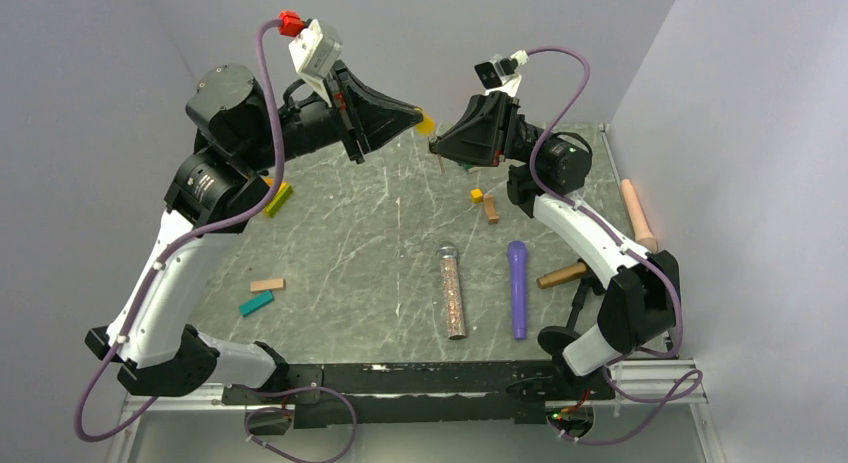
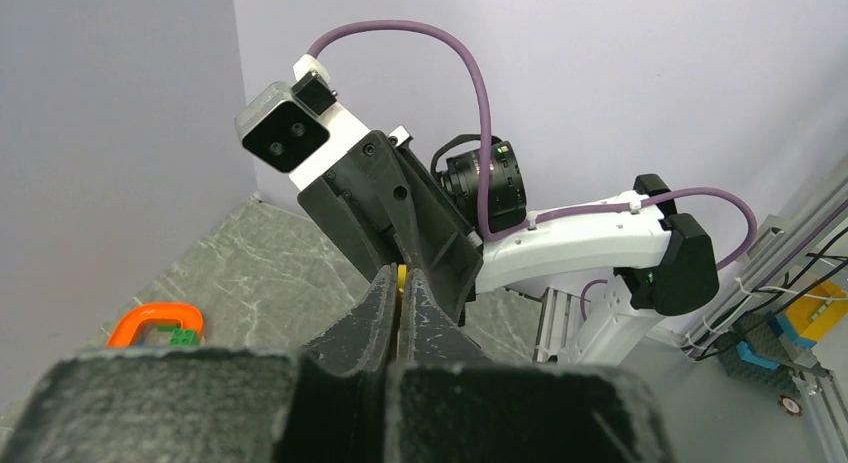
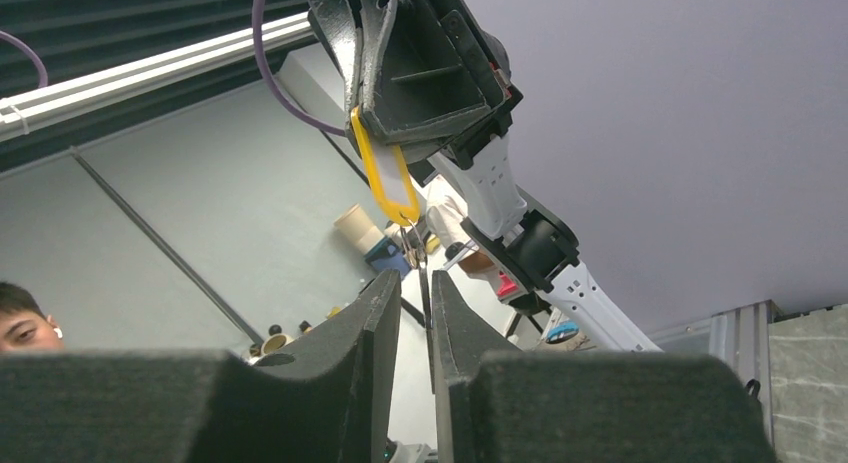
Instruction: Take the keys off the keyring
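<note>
My left gripper (image 1: 418,115) is raised over the far part of the table and shut on a yellow key tag (image 1: 426,125). The left wrist view shows only a sliver of this key tag (image 2: 401,275) between the pressed fingers. In the right wrist view the key tag (image 3: 385,178) hangs from those fingers. A small keyring with the keys (image 3: 413,249) dangles under it. One thin key blade (image 3: 424,293) reaches down into the gap of my right gripper (image 3: 415,283). Its jaws stand a little apart, and the blade lies close to the right finger. From above, the right gripper (image 1: 440,148) points at the tag.
On the table lie a small yellow cube (image 1: 477,195), a brown block (image 1: 491,211), a glitter tube (image 1: 452,291), a purple cylinder (image 1: 517,288), a wooden peg (image 1: 561,275), a beige rod (image 1: 637,213), and teal (image 1: 256,303) and tan (image 1: 267,284) blocks. An orange clamp (image 2: 155,323) lies far left.
</note>
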Controlling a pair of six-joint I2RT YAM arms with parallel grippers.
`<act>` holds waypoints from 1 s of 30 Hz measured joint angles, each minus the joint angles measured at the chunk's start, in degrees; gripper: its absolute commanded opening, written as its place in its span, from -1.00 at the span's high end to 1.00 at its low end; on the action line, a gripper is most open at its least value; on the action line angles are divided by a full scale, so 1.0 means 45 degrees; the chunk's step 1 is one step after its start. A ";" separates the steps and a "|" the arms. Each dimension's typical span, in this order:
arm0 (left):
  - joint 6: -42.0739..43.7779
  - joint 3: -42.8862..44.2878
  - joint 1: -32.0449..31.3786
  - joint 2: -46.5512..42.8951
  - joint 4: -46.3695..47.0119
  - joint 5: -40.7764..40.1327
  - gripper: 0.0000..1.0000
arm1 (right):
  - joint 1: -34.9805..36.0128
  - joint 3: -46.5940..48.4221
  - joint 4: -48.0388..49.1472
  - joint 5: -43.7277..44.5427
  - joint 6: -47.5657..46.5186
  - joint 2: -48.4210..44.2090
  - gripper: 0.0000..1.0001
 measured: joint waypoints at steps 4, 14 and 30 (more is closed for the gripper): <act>0.0000 -0.0117 0.0000 -0.0112 -0.0005 0.0000 1.00 | 0.0000 0.0000 -0.0019 0.0000 -0.0039 0.0000 0.58; -0.0005 -0.0559 0.0000 -0.0432 0.0068 -0.0005 1.00 | 0.0000 0.0219 -0.0034 0.0005 -0.0121 0.0049 0.74; -0.0005 -0.1282 0.0000 -0.1015 0.0291 -0.0146 0.66 | 0.0034 0.0219 -0.0539 -0.0121 -0.0588 0.0049 1.00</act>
